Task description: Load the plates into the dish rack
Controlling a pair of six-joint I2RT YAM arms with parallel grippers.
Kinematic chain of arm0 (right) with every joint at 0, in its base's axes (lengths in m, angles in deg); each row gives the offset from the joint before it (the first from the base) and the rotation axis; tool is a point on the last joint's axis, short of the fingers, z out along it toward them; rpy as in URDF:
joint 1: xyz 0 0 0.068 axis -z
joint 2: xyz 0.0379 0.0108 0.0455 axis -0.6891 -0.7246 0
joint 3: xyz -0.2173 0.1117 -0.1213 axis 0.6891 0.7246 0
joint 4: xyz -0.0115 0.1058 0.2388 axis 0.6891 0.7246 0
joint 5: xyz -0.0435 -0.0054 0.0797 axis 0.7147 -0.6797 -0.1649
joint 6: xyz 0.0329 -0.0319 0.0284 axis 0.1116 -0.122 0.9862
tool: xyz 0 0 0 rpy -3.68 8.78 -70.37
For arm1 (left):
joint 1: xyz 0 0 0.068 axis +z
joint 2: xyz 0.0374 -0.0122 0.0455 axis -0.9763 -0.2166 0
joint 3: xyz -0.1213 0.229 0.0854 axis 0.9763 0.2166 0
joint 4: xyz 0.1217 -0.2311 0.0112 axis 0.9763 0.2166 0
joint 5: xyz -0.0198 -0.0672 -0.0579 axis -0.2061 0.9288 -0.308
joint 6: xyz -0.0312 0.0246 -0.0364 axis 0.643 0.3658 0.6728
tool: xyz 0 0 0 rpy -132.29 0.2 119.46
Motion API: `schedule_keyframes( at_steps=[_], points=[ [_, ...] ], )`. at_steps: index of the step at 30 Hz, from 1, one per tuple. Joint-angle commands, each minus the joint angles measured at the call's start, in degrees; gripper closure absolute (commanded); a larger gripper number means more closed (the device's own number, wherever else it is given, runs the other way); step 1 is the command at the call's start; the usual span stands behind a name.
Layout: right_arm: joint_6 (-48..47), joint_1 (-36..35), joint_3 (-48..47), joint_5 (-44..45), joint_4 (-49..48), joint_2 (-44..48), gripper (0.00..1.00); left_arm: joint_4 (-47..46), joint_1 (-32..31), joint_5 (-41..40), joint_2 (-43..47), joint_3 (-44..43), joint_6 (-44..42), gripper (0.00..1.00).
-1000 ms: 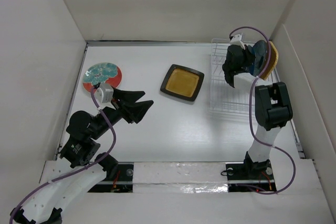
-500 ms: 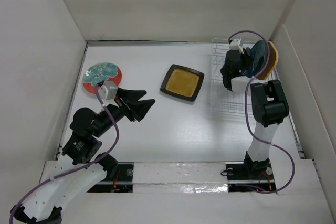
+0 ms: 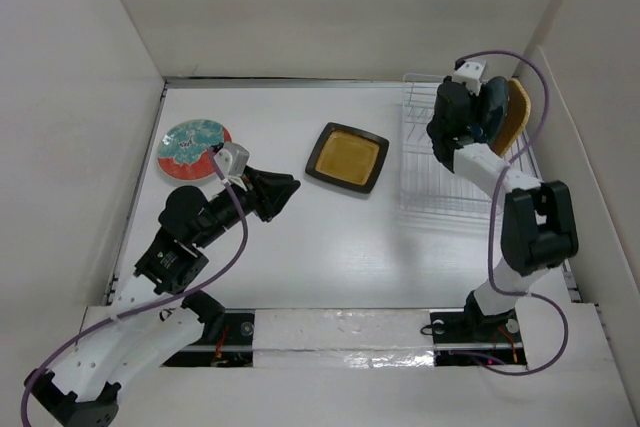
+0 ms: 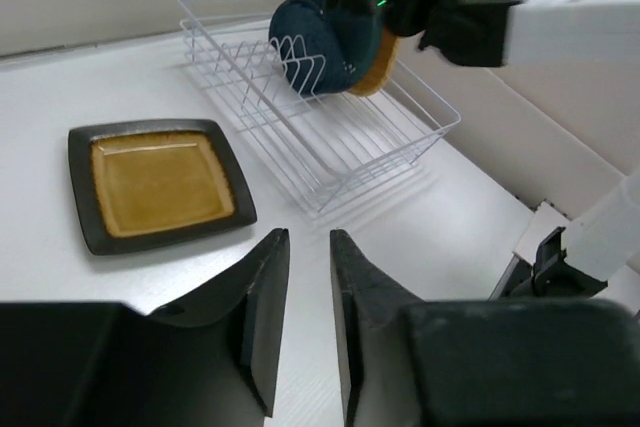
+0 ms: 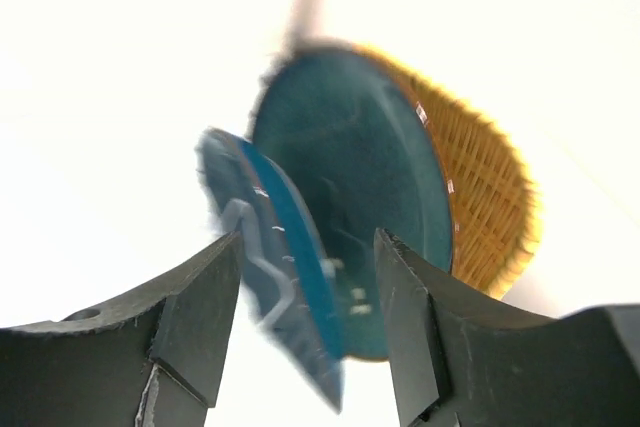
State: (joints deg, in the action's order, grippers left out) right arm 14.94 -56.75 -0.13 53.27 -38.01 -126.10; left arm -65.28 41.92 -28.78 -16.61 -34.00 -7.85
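White table (image 3: 300,247) – white walls (image 3: 330,7) around; foil-taped near edge (image 3: 350,329).

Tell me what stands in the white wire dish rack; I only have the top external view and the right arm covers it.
Observer: Left wrist view shows three plates upright in the white wire dish rack: a dark blue leaf-shaped plate, a round grey-teal plate and an orange rounded-square plate.
Operator: Report the right tool.
Observer: The right tool is open, fingers either side of the blue plate's edge.
Operator: Report the left tool.
Observer: The left tool is open, empty, aimed near the black-rimmed mustard square plate.
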Motion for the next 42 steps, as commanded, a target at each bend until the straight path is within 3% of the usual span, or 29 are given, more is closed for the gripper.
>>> schedule_keyframes(
  at_steps=[1, 2, 3, 4, 5, 6, 9, 14, 22, 23, 24, 26, 27, 28, 34, 37, 42],
  points=[
    [17.31, -3.15, 0.8, -4.26, 6.16, 11.0, 0.39, -0.85, -0.29, -1.09, -2.91, -2.1, -0.85, 0.81],
    [21.51, -3.94, 4.3, -5.4, 6.52, 13.2, 0.39, -0.85, -0.29, -1.44, -3.71, -2.1, -0.85, 0.85],
    [23.46, -5.78, 6.42, -8.37, 6.61, 15.48, 0.45, -0.5, -0.29, -1.7, -4.67, -2.19, -0.85, 0.96],
    [24.87, -6.75, 8.53, -10.06, 6.35, 19.77, 0.56, -0.32, -0.29, -2.23, -6.51, -2.27, -0.85, 1.0],
    [27.93, -7.8, 13.08, -11.73, 6.09, 21.9, 0.74, -0.06, -0.29, -2.49, -7.57, -2.54, -0.85, 1.0],
    [29.18, -9.03, 15.38, -15.92, 5.04, 23.75, 1.0, 0.55, -0.29, -3.02, -8.71, -2.63, -0.85, 1.0],
    [32.52, -14.3, 23.89, -24.89, 1.7, 30.08, 1.0, 1.52, 0.67, -3.47, -14.07, -3.24, 0.2, 1.0],
    [35.17, -22.56, 31.22, -29.75, 1.43, 37.81, 1.0, -0.32, 2.17, 0.05, -24.62, -3.5, 6.17, 1.0],
    [35.88, -23.64, 37.2, -45.57, 0.9, 43.63, 1.0, -0.58, 2.7, -7.41, -37.96, -10.44, 5.49, 1.0],
    [35.53, -23.64, 37.64, -46.63, 0.9, 43.72, 1.0, -0.5, 2.7, -7.24, -39.82, -11.84, 4.79, 0.99],
    [35.09, -23.64, 37.9, -47.94, 0.72, 43.72, 1.0, -0.5, 3.75, -5.85, -42.01, -14.64, 4.34, 0.88],
    [35.26, -23.64, 38.34, -49.0, 1.16, 43.89, 1.0, -0.76, 7.25, 1.58, -48.25, -17.2, 5.65, 0.78],
    [35.7, -23.64, 38.78, -49.97, 0.9, 44.07, 1.0, -0.59, 8.05, 3.72, -50.36, -19.91, 5.66, 0.67],
    [36.05, -23.64, 39.48, -50.59, -0.84, 44.94, 1.0, 0.29, 8.85, 4.53, -54.21, -21.59, 5.05, 0.65],
    [37.46, -23.64, 40.9, -53.49, -1.13, 49.51, 1.0, 7.59, 13.68, 7.42, -66.44, -35.13, -0.67, 0.58],
    [37.63, -23.64, 41.24, -53.49, -0.6, 51.89, 1.0, 7.59, 17.54, 17.59, -72.15, -38.57, -0.23, 0.57],
    [37.72, -23.64, 41.25, -55.69, 0.11, 53.91, 1.0, 17.22, 19.4, 18.77, -82.01, -50.57, -6.19, 0.55]
  ],
)
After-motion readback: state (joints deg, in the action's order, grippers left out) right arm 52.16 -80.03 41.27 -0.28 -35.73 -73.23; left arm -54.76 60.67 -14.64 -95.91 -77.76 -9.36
